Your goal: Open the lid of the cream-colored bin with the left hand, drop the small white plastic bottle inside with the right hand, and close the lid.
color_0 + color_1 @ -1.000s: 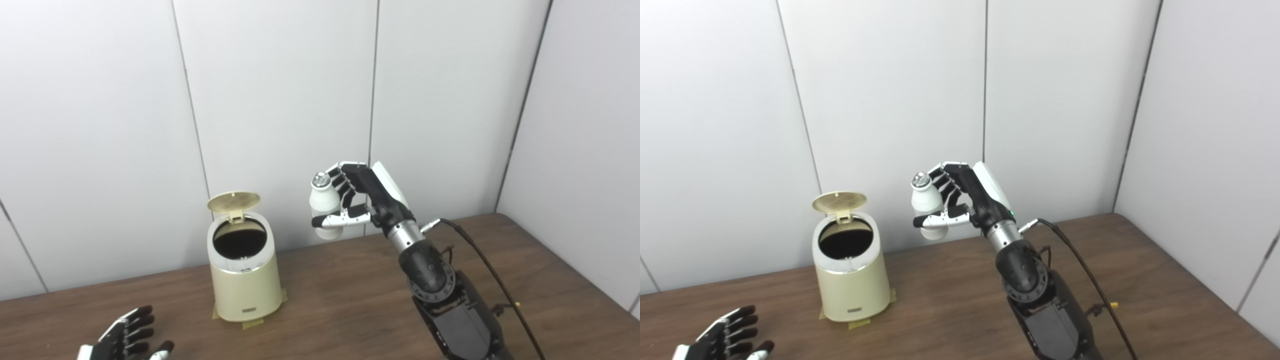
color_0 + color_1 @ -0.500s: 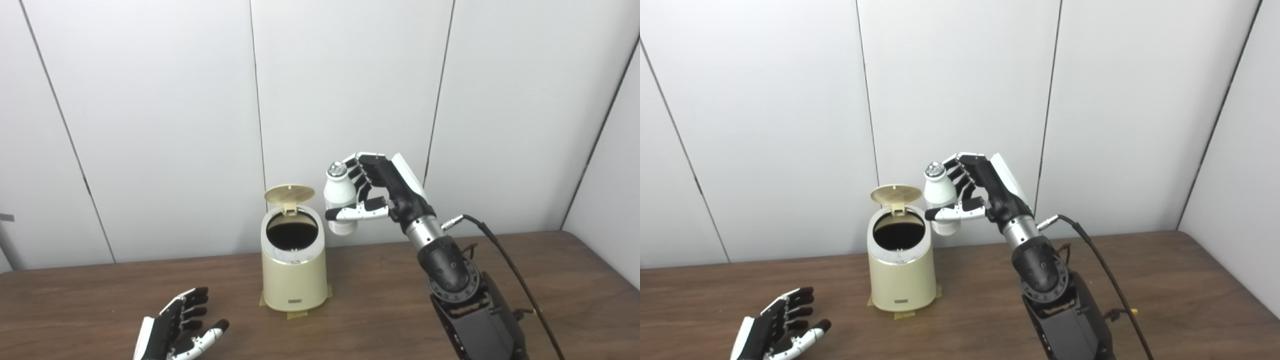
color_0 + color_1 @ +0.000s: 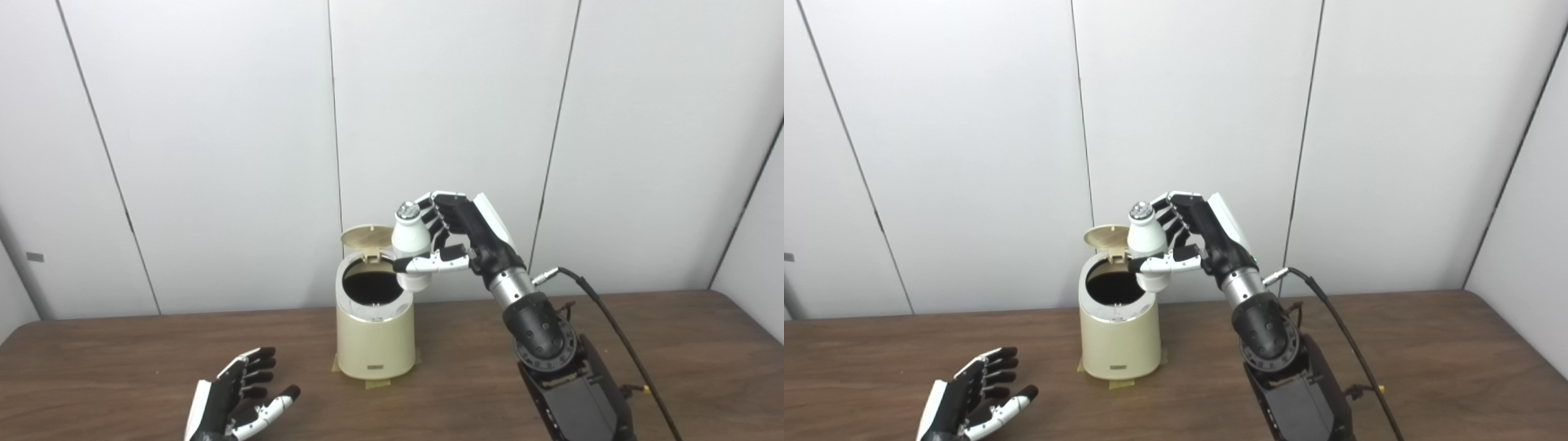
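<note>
The cream-colored bin [image 3: 375, 343] stands on the brown table [image 3: 122, 367] near its middle, with its round lid [image 3: 366, 236] tipped up and back and its dark mouth open. My right hand [image 3: 456, 242] is shut on the small white plastic bottle [image 3: 411, 251], which is upright with a silver cap. The bottle hangs just above the right rim of the bin's mouth. My left hand [image 3: 236, 401] is open and empty, low over the table at the front left of the bin. The bin [image 3: 1119, 334] and bottle [image 3: 1146, 251] also show in the right eye view.
White wall panels [image 3: 214, 122] stand close behind the bin. A black cable [image 3: 618, 343] runs from my right wrist down to the table. Tape tabs [image 3: 376, 383] hold the bin's base. The table's right end [image 3: 735, 343] is bare wood.
The camera has turned left, shifting the whole scene right. My right hand has carried the bottle left, from beside the bin to over its right rim. The left hand stays open low over the table.
</note>
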Tool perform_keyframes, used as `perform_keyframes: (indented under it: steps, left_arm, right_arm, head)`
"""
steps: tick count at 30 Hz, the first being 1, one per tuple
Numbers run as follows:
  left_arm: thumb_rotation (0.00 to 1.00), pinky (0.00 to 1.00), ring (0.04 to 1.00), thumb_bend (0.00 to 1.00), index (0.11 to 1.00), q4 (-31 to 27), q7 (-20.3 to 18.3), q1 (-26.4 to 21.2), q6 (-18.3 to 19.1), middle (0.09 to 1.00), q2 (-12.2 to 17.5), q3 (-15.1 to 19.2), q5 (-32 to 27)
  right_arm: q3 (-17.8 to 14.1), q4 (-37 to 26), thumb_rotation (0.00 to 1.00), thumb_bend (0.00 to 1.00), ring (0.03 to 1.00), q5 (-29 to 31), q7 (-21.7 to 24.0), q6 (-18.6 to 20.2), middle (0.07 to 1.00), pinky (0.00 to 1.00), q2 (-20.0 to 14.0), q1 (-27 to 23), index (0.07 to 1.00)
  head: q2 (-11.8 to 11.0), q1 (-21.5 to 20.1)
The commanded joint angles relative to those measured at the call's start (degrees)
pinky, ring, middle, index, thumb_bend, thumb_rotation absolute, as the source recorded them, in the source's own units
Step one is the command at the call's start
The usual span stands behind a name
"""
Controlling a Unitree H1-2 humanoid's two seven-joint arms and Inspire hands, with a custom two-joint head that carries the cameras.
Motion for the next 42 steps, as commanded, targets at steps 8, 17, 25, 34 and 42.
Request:
perform_keyframes:
  steps: [8, 17, 25, 34, 42]
  left_arm:
    - [0.12, 0.65, 0.723, 0.68, 0.779, -0.15, 0.21, -1.35, -1.14, 0.755, -1.68, -0.6, 0.18]
    - [0.15, 0.65, 0.736, 0.68, 0.789, -1.79, 0.24, -0.8, 0.12, 0.769, -2.28, -0.87, 0.89]
    - [0.15, 0.66, 0.751, 0.68, 0.797, -2.65, 0.24, -0.59, 1.02, 0.782, -2.68, -1.05, 0.98]
    - [0.18, 0.67, 0.754, 0.68, 0.8, -3.37, 0.38, -0.44, 1.77, 0.782, -3.01, -1.58, 1.98]
    - [0.17, 0.68, 0.749, 0.67, 0.795, -3.93, 0.26, -0.3, 2.26, 0.774, -3.16, -1.64, 2.72]
  right_arm:
    - [-0.11, 6.28, 0.0, 0.51, 0.379, 0.95, -1.96, -7.37, 0.464, 0.29, 1.49, -5.58, 0.535]
    - [0.99, 12.89, 0.0, 0.51, 0.372, -1.39, -5.09, -9.98, 0.467, 0.29, 3.1, -7.76, 0.549]
    - [1.33, 17.02, 0.0, 0.51, 0.364, -1.13, -6.96, -12.38, 0.462, 0.27, 3.85, -8.59, 0.552]
    - [1.15, 18.91, 0.0, 0.51, 0.368, -0.03, -7.81, -13.83, 0.472, 0.28, 4.38, -8.36, 0.537]
    - [1.22, 19.56, 0.0, 0.51, 0.364, -0.15, -8.54, -14.13, 0.474, 0.28, 4.67, -8.06, 0.551]
  head:
    - [0.26, 1.28]
    - [0.72, 2.3]
    - [1.02, 2.8]
    - [1.32, 3.17]
    - [1.56, 3.37]
